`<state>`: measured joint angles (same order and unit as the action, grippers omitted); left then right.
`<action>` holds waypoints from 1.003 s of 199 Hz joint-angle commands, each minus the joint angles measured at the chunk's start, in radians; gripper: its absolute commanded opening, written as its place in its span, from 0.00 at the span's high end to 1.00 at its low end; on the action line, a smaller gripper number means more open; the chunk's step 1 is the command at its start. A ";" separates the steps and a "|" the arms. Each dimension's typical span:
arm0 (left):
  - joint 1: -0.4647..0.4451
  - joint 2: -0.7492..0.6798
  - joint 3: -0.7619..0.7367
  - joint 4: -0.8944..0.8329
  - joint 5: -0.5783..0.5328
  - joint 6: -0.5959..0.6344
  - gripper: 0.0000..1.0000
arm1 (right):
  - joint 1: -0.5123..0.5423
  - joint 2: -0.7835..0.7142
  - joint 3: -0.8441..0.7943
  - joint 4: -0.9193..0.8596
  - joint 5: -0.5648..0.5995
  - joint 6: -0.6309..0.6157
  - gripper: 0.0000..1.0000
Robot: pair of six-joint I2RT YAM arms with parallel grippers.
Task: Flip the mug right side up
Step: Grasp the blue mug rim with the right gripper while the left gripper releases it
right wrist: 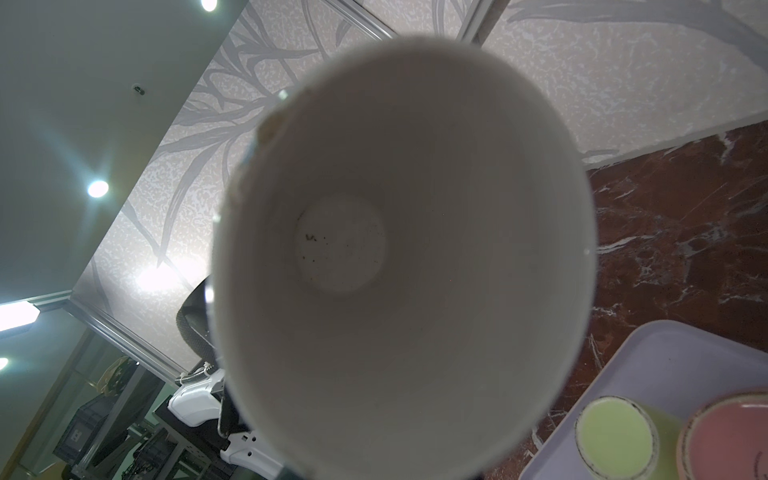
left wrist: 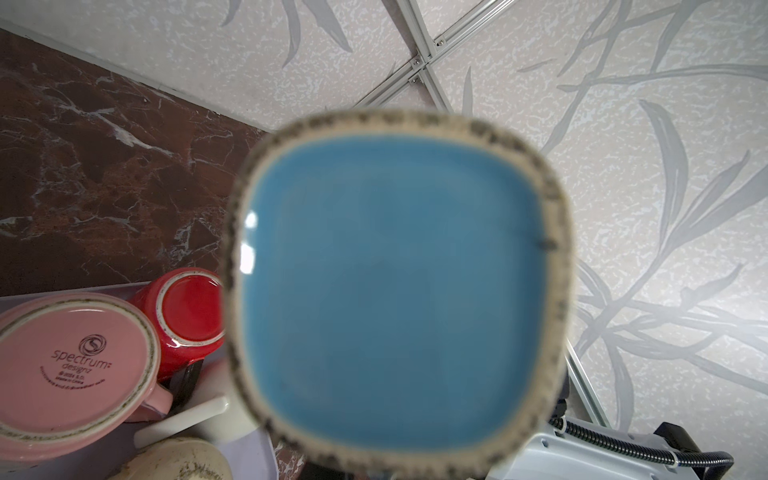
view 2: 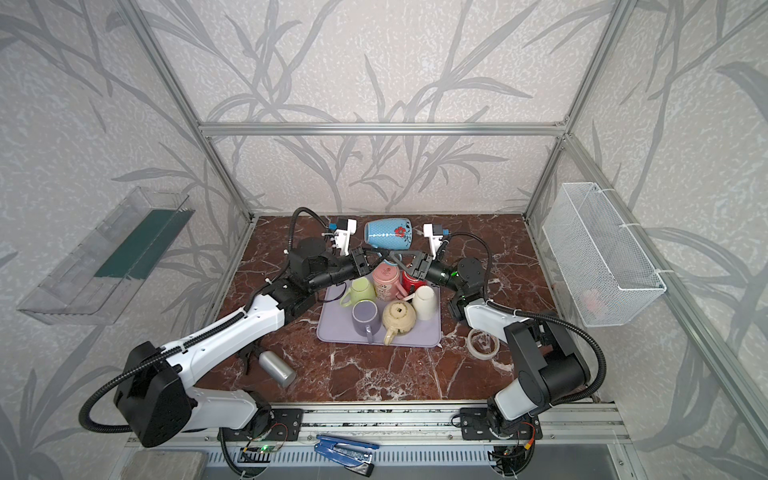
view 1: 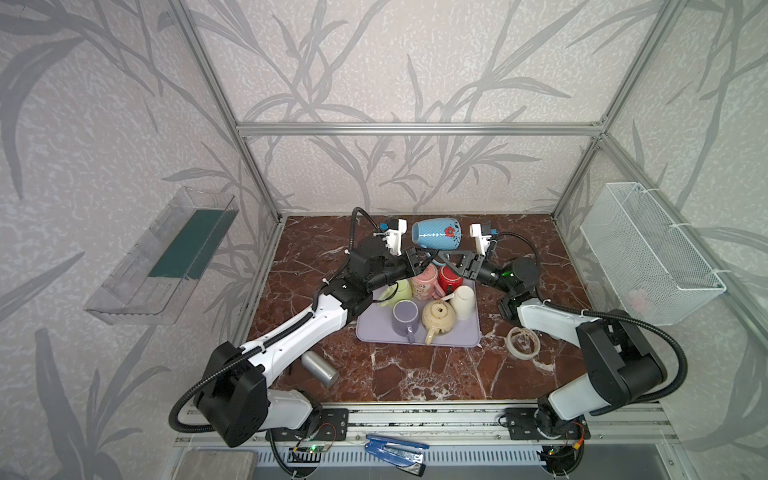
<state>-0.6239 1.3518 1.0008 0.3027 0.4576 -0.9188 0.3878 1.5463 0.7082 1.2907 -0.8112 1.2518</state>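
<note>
- Location: the mug [view 1: 435, 235] is off the table, in the air above the back edge of the tray [view 1: 374, 332], between the two wrists in both top views.
- Attitude: it lies on its side with the long axis level, running from arm to arm. The left wrist view faces its square base [left wrist: 395, 291] and the right wrist view looks straight into its open mouth [right wrist: 399, 257].
- Left gripper [view 1: 422, 262]: closed tight just beneath the mug. Judged to be carrying it by the handle, though the contact itself is hidden.
- Right gripper [view 1: 439, 255]: directly under the mug, tip to tip with the left. How far its jaws are apart, and whether they grip anything, cannot be told.
- Bearing on the next move: the mouth points toward the right arm, so the mouth end must swing upward to stand the mug upright.
- Hazard: an upturned pink cup [view 1: 424, 282] and red cup [view 1: 450, 278] sit directly below.
</note>
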 commanded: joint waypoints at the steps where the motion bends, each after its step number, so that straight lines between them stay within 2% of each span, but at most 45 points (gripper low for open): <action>1: -0.012 -0.025 -0.012 0.063 0.016 -0.006 1.00 | -0.004 -0.012 0.028 0.116 0.038 0.005 0.75; 60: -0.015 0.009 -0.014 0.090 0.029 -0.014 1.00 | -0.004 -0.017 0.035 0.116 0.041 0.007 0.97; 93: -0.013 0.016 -0.013 0.076 0.029 0.004 1.00 | -0.008 -0.014 0.035 0.111 0.041 0.007 1.00; 145: -0.008 0.007 0.002 -0.033 -0.001 0.090 0.68 | -0.045 -0.025 0.027 0.083 0.034 0.001 1.00; 168: -0.004 0.006 0.015 -0.080 -0.019 0.122 0.57 | -0.062 -0.044 0.021 0.028 0.035 -0.026 1.00; 188: 0.000 0.005 0.026 -0.117 -0.031 0.151 0.51 | -0.072 -0.053 0.019 -0.004 0.038 -0.041 1.00; 200: 0.004 0.004 0.034 -0.144 -0.036 0.167 0.42 | -0.078 -0.053 0.016 -0.016 0.040 -0.046 1.00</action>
<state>-0.6273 1.3575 0.9974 0.2237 0.4412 -0.8082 0.3191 1.5417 0.7082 1.2411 -0.7864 1.2461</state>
